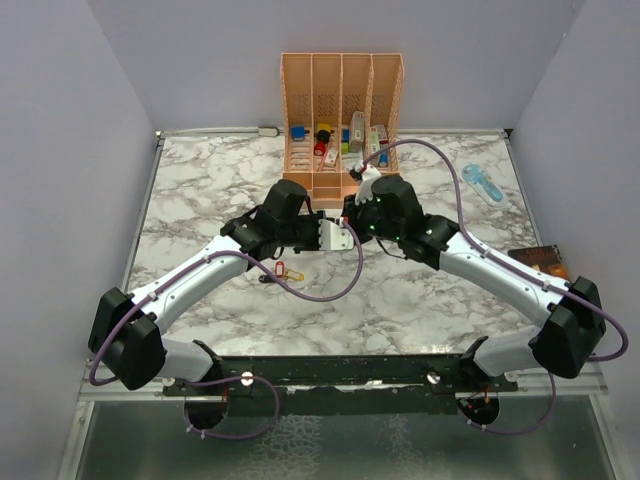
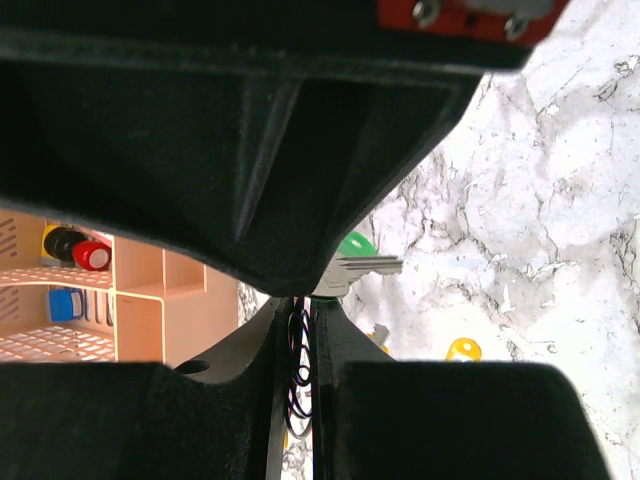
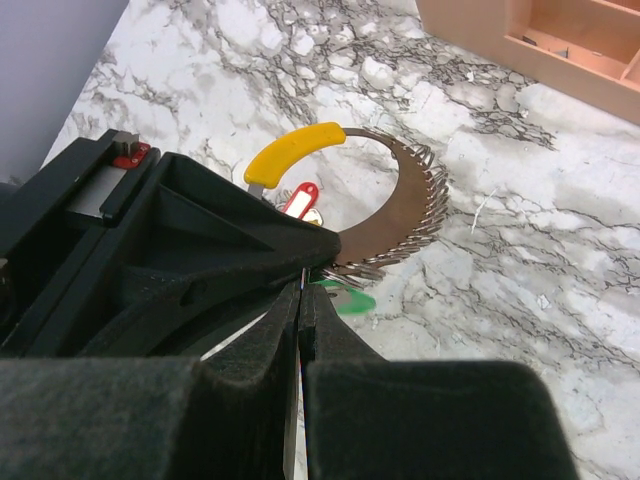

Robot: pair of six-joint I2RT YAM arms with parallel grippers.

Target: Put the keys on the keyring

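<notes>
At table centre: both my arms are hovering tip to tip over the marble table (image 1: 190, 200), just in front of the orange rack (image 1: 342, 100).
Orange rack: standing upright at the far edge, its compartments holding small coloured items.
Left gripper (image 2: 297, 325): fingers are pressing almost together with only a thin slit showing. Can't tell whether they're pinching anything.
Right gripper (image 3: 300, 305): fingers are pressing together the same way, and whatever is between them is hiding from the camera.
Keyring (image 3: 428, 205): standing up at a tilt right at both sets of tips. In the right wrist view the yellow band (image 3: 295, 150) is forming the upper-left arc and the silvery chain the right arc. Can't tell which jaws are carrying it.
Light-blue gadget (image 1: 482, 183): lying far right on the marble, well apart from everything.
Green-tagged key (image 3: 350, 300): sitting right at the fingertips, just beside the chain end.
Loose keys (image 1: 283, 271): red and yellow tags are lying on the marble beside my left forearm, apart from the ring.
</notes>
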